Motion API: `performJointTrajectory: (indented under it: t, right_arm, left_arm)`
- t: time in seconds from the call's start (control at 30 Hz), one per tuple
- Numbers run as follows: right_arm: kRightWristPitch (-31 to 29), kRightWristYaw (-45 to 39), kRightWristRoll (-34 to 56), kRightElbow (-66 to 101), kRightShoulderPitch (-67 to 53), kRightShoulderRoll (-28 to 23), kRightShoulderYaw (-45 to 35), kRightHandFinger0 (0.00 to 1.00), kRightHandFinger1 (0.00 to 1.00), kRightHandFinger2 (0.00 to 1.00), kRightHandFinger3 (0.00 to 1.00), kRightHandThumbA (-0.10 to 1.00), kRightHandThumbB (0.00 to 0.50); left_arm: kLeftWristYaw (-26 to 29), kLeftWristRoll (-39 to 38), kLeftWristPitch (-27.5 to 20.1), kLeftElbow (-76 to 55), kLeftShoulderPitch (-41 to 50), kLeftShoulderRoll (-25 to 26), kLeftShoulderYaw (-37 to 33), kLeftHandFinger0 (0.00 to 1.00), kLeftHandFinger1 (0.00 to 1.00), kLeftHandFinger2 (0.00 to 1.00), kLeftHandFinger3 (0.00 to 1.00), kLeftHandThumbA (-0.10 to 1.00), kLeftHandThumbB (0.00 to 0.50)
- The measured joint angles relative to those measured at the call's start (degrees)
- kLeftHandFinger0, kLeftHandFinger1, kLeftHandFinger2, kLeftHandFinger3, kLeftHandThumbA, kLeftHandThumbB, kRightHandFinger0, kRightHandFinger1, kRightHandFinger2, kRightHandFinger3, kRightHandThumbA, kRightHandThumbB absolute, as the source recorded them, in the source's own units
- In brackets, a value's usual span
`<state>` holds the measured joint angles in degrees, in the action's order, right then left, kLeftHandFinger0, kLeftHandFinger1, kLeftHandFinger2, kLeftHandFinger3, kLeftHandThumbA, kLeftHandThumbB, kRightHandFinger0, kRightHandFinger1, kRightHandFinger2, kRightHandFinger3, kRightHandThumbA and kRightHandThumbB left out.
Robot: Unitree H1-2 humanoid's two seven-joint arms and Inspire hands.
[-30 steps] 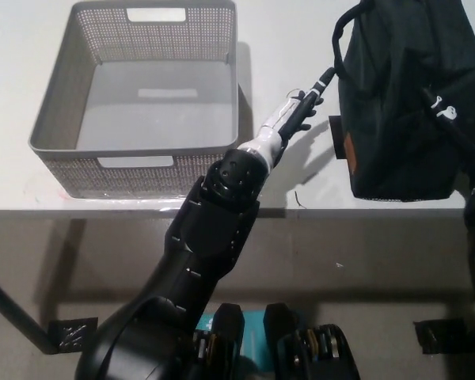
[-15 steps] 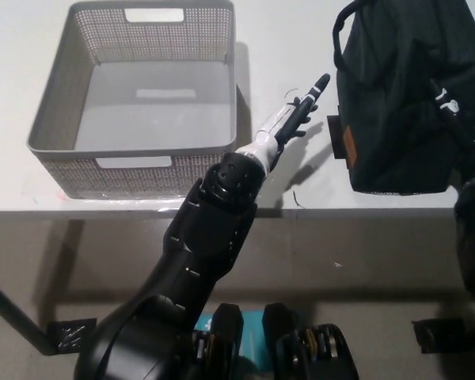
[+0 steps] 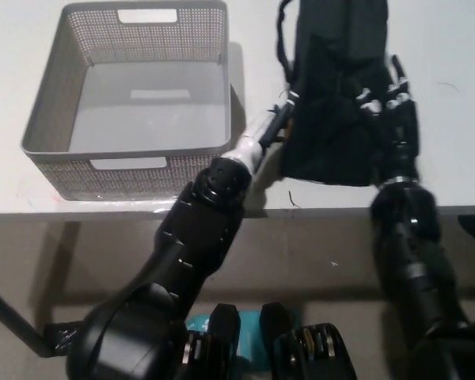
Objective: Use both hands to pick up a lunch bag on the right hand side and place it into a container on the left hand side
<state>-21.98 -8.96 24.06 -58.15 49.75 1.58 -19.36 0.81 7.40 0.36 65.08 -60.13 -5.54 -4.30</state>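
Black lunch bag (image 3: 336,95), grey perforated container (image 3: 131,170), white table (image 3: 459,119).

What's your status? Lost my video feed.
Left hand and right hand pressed against lunch bag sides. Bag between them, lift unclear. Basket empty, left of bag. Path clear.

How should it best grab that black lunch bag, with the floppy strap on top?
Probably by the two flanks, not the strap. The lunch bag is soft and bulky, so squeezing from both sides suits it: left hand at its left flank, right hand at its right.
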Motion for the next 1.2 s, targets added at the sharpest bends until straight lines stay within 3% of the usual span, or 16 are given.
performJointTrajectory:
  t: [0.1, 0.27, 0.73, 1.07, 1.2]
  right_arm:
    - [-0.27, 1.15, 0.03, 2.47, -0.71, 2.18, 0.59, 1.0, 1.0, 1.0, 1.0, 1.0, 0.11]
    - [-0.56, 2.81, -0.54, 5.58, -2.45, 2.82, 2.37, 1.0, 1.0, 1.0, 1.0, 1.0, 0.064]
    - [3.66, 12.46, -6.76, 17.95, -4.83, 3.44, 8.43, 1.0, 1.0, 1.0, 1.0, 1.0, 0.129]
    - [10.84, 18.13, -9.91, 32.13, -6.31, 3.02, 9.0, 1.0, 1.0, 1.0, 1.0, 1.0, 0.123]
    - [13.55, 20.51, -11.18, 38.19, -6.37, 2.53, 8.97, 1.0, 1.0, 1.0, 1.0, 1.0, 0.127]
  left_arm:
    - [1.64, -0.09, -0.7, 0.94, -0.15, -0.19, 0.07, 1.0, 1.0, 1.0, 1.0, 1.0, 0.317]
    - [2.56, -0.3, -1.13, 1.19, -0.22, -0.29, 0.12, 1.0, 1.0, 1.0, 1.0, 1.0, 0.328]
    - [2.69, -2.82, -1.48, 0.88, -0.94, -1.26, 1.65, 1.0, 1.0, 1.0, 1.0, 1.0, 0.345]
    - [1.63, -3.23, 0.4, -2.97, -3.97, -2.05, -0.06, 1.0, 1.0, 1.0, 1.0, 1.0, 0.342]
    - [0.98, -3.41, 0.95, -4.97, -6.18, -2.67, -0.74, 1.0, 1.0, 1.0, 1.0, 1.0, 0.391]
